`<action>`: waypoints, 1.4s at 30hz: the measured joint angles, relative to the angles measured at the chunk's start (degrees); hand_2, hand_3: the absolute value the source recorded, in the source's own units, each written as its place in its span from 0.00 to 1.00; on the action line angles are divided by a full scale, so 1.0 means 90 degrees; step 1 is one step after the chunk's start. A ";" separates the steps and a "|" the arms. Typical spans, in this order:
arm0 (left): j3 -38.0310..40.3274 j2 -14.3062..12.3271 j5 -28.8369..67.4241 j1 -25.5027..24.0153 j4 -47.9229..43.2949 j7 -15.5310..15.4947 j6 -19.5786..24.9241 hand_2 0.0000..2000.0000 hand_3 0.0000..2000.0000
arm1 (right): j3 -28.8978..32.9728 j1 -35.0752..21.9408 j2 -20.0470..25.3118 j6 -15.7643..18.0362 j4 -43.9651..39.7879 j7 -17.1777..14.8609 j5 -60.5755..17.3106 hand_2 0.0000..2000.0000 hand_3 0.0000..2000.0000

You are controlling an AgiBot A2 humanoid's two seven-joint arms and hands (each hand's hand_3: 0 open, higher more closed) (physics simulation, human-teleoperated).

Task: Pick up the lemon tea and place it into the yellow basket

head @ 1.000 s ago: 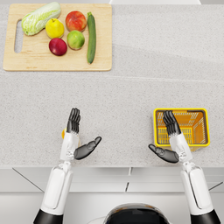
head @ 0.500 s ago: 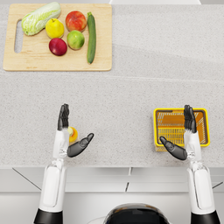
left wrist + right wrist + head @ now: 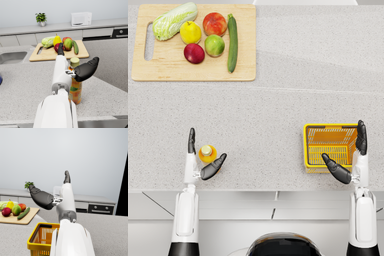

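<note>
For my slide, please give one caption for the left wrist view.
Left robot hand open beside the upright lemon tea, cutting board behind.

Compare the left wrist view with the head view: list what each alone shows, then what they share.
Only the left wrist view: a sink, potted plant, microwave and the bottle's side label. Only the head view: the yellow basket and the right robot hand over it. Both: the lemon tea between the left robot hand fingers, and the cutting board of produce.
</note>
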State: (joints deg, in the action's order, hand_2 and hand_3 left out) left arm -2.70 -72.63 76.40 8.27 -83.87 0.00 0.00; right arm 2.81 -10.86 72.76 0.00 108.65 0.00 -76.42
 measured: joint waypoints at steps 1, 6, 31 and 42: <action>-0.0040 -0.0024 0.0002 0.0054 0.0276 0.0000 0.0000 0.00 0.00 | -0.0030 0.0004 0.0011 0.0000 0.0003 0.0000 -0.0001 0.00 0.00; -0.0205 -0.0193 0.0005 0.0469 0.1674 -0.0003 0.0025 0.00 0.00 | -0.0239 0.0174 0.0047 0.0000 -0.0135 0.0000 -0.0004 0.00 0.00; -0.0680 -0.0872 0.0008 0.1389 -0.1345 -0.0005 0.0415 1.00 1.00 | -0.2512 -0.0400 0.0886 0.0000 -0.1050 0.0000 -0.0004 0.00 0.00; -0.2669 -0.1578 0.0040 0.2025 -0.1435 0.0033 0.0571 1.00 1.00 | -0.2893 -0.1047 0.1407 -0.0026 -0.1650 -0.0013 -0.1262 0.00 0.00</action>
State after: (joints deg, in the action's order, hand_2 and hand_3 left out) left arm -26.72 -86.83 76.76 26.49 -96.79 0.30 5.14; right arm -23.23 -20.29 85.42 -0.23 93.81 -0.12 -87.79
